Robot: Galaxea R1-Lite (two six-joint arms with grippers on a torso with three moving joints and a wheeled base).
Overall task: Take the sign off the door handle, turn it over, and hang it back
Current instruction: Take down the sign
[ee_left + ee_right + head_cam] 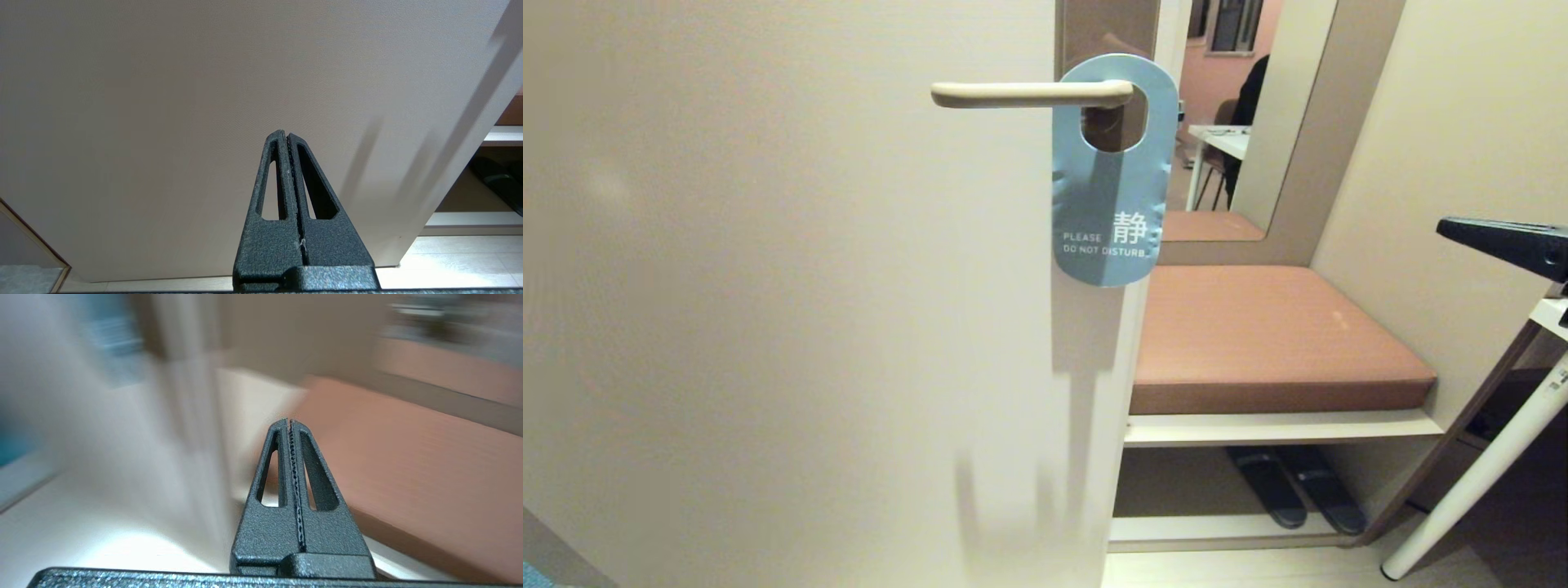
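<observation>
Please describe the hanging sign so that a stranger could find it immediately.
Look at the large cream door, then along its beige lever handle to the elbow end near the door's edge. The sign hangs there through its hole: a rounded light-blue card reading PLEASE DO NOT DISTURB, the only blue thing nearby.

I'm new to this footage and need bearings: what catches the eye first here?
A blue sign reading PLEASE DO NOT DISTURB hangs from the door handle near the pale door's edge. Right of the door, a brown cushioned bench has dark slippers beneath it.
</observation>
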